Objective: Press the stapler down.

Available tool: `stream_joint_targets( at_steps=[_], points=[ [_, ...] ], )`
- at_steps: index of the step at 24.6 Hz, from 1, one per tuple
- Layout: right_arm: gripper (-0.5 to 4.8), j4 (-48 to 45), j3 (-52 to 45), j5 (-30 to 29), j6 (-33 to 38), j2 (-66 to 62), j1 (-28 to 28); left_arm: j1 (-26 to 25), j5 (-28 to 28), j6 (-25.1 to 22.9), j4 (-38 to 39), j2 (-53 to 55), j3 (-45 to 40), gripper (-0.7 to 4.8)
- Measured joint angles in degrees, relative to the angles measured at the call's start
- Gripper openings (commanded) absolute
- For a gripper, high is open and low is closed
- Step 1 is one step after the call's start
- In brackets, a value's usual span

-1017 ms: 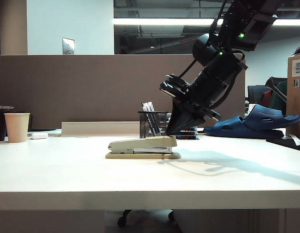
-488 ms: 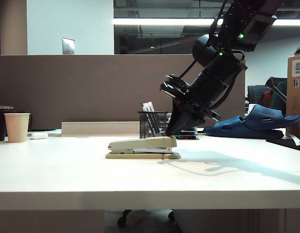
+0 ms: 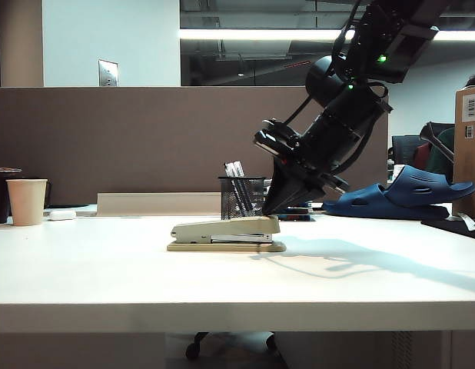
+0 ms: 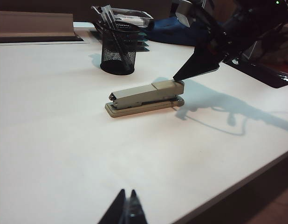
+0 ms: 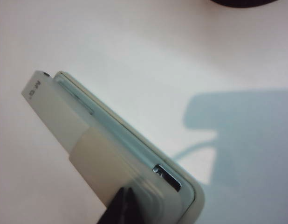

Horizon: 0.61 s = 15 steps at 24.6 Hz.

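While the left gripper is held low over the near table edge, jaws closed and empty, one stapler is seen lying flat mid-table. Its raised front end is touched by the closed tips of the right gripper, apparently pressing. Behind, one mesh pen cup is stood; farther left, one paper cup and one small white object.

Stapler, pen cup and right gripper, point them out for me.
stapler (image 3: 226,229): exterior view, on its top arm.
pen cup (image 4: 117,53): left wrist view, on its mesh wall.
right gripper (image 3: 270,207): exterior view, at its closed fingertips.
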<state>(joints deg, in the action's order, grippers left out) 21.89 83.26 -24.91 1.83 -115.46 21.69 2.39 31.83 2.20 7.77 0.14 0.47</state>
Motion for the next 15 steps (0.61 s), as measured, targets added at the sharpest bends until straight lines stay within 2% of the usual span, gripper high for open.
stream_joint_targets(
  at_steps=[15],
  points=[
    [-0.09, 2.4, 0.1, 0.9, 0.0, 1.4, 0.0, 0.0, 0.0, 0.0, 0.0, 0.0, 0.0, -0.05]
  ],
)
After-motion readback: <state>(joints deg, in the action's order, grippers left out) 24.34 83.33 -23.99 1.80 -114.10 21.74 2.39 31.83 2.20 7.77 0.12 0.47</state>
